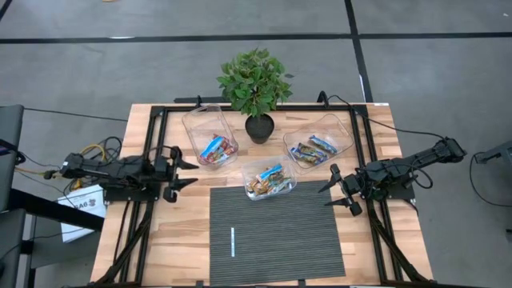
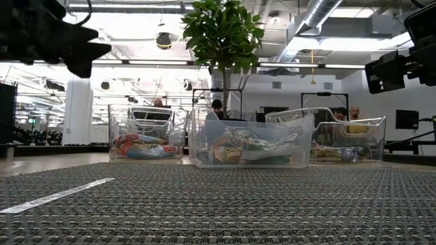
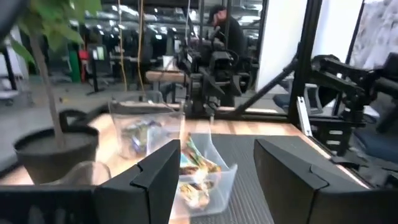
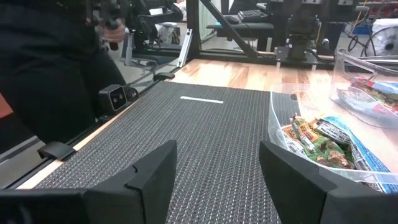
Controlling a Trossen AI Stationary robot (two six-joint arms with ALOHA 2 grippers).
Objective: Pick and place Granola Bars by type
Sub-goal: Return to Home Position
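The granola bars lie in three clear plastic bins: a left bin (image 1: 212, 138) with blue and red bars (image 1: 217, 149), a middle bin (image 1: 268, 178) with green and brown bars (image 1: 266, 182), and a right bin (image 1: 318, 142) with blue bars (image 1: 313, 149). The middle bin's bars (image 4: 320, 144) show in the right wrist view, and the bins stand in a row in the low view (image 2: 248, 144). My left gripper (image 1: 189, 173) hovers open at the table's left side. My right gripper (image 1: 330, 193) hovers open at the right side. Neither touches anything.
A potted plant (image 1: 256, 86) stands at the far edge between the bins. A dark woven mat (image 1: 276, 232) covers the near middle, with a thin white stick (image 1: 233, 242) lying on it. Black frame rails (image 1: 144, 200) run along both sides. People show in the room beyond.
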